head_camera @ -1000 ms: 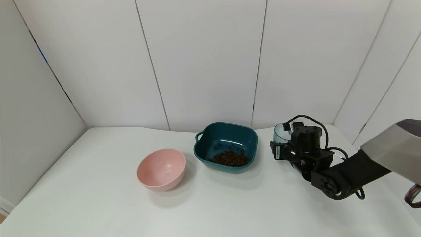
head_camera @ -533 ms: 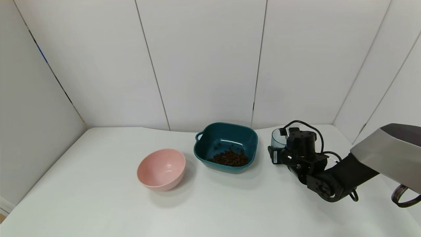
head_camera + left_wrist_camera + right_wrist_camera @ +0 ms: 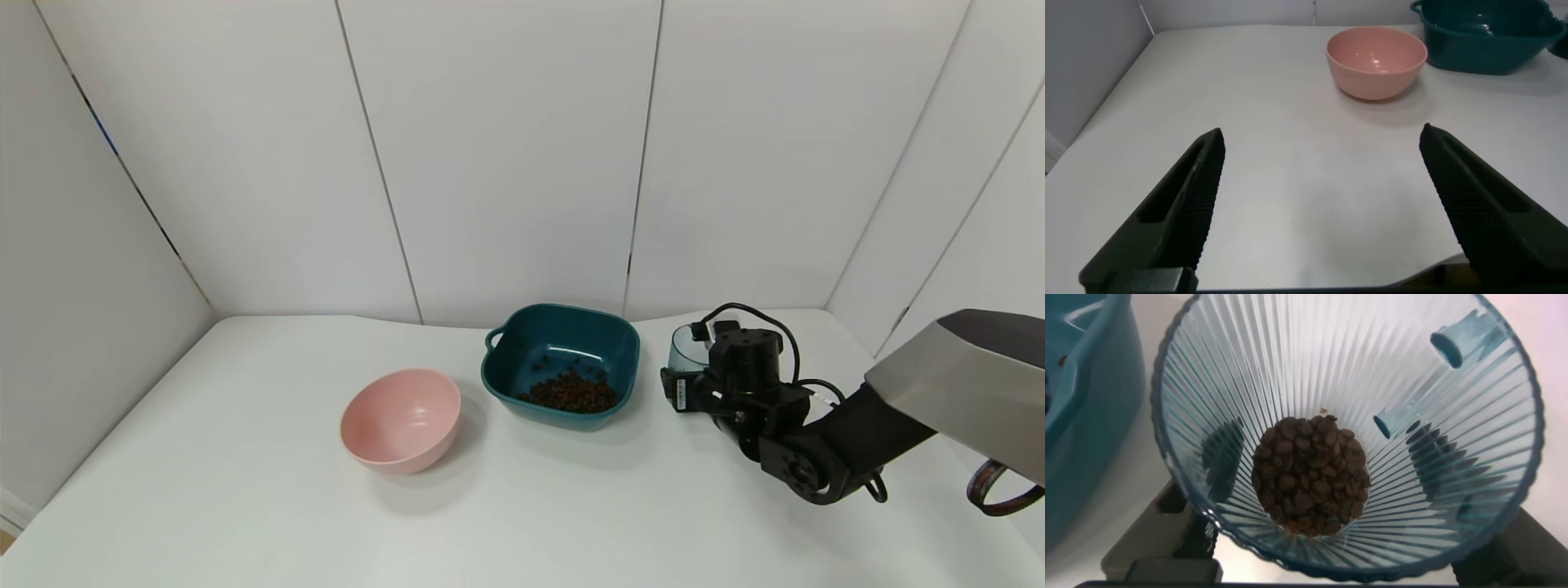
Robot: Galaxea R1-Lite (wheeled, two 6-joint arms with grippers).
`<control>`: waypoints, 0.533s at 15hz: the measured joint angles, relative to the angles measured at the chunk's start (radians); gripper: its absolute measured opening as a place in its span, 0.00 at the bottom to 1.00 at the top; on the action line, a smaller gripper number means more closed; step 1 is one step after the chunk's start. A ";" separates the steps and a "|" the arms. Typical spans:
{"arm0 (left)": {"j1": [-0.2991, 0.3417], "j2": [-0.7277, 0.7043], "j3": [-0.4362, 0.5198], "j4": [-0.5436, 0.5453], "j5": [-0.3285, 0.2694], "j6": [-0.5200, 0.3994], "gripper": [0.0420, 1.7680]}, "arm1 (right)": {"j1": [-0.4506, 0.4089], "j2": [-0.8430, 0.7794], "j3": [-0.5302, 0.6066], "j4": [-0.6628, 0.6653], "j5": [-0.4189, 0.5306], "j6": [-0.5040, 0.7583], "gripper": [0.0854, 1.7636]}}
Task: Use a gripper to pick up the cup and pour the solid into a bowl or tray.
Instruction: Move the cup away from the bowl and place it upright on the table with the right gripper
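My right gripper (image 3: 692, 374) is opening around the ribbed blue-grey cup (image 3: 681, 349), upright just right of the dark teal dish (image 3: 563, 329). In the right wrist view the cup (image 3: 1315, 367) holds a small heap of dark brown beans (image 3: 1310, 480) at its bottom; my fingers show as dark shapes through its walls, and the teal dish's (image 3: 1078, 400) rim is close beside it. A pile of the same beans (image 3: 569, 394) lies in the dish. My left gripper (image 3: 1321, 135) is open and empty over the table's near left part.
A round pink bowl (image 3: 400, 420) stands empty left of the teal dish; it also shows in the left wrist view (image 3: 1376, 61) with the dish (image 3: 1490, 41) behind it. White walls close the back and both sides of the white table (image 3: 245, 490).
My right gripper has carried the cup a little to the left, closer to the teal dish, and slightly lower. The bowls and the left gripper have not moved.
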 joint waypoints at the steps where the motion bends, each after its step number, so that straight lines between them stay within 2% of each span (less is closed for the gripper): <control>1: 0.000 0.000 0.000 0.000 0.000 0.000 0.97 | -0.003 -0.002 0.002 0.000 0.010 -0.001 0.88; 5: 0.000 0.000 0.000 0.000 0.000 0.000 0.97 | -0.018 -0.041 0.025 0.033 0.066 0.001 0.91; 8: 0.000 0.000 0.000 0.000 0.000 0.000 0.97 | -0.021 -0.109 0.061 0.125 0.106 0.001 0.93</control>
